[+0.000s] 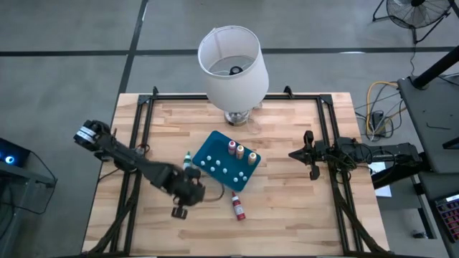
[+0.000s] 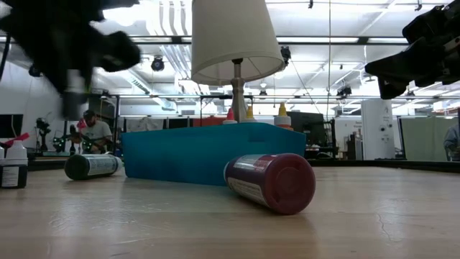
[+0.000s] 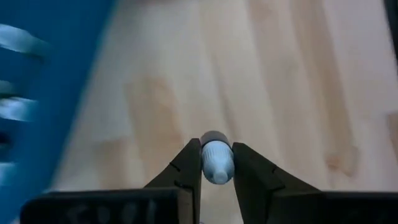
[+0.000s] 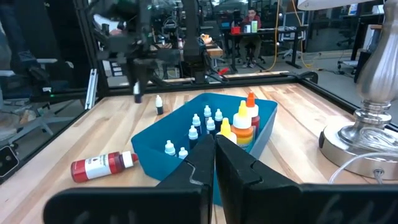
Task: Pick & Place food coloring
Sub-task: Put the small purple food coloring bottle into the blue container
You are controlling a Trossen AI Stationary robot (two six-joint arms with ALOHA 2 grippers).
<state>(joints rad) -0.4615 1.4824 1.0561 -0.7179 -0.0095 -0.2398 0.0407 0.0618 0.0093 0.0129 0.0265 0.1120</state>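
Observation:
My left gripper [image 1: 180,211] hovers above the wood near the teal-blue tray's [image 1: 215,147] near-left side, shut on a small food coloring bottle whose body is dark. A red bottle [image 1: 238,208] lies on its side just near of the tray. A dark green bottle [image 1: 187,160] lies by the tray's left edge. Three bottles with pink, yellow and orange caps [image 1: 242,151] stand in the tray among several pale-tipped small ones [image 4: 198,121]. My right gripper [image 4: 215,154] waits shut at the table's right side. My left gripper pinches a small bottle between its two fingers; only the bottle's pale rounded end [image 3: 216,163] shows between them. The fingers point down from above. In the right wrist view the bottle [image 4: 137,93] hangs below the fingers, lifted clear of the table.
A white-shaded lamp [image 1: 233,63] stands at the far middle of the table, its metal base [image 4: 373,127] just beyond the tray. Black rails [image 1: 143,122] run along the table's sides. Bare wood lies left of and near the tray. A person sits in the room beyond.

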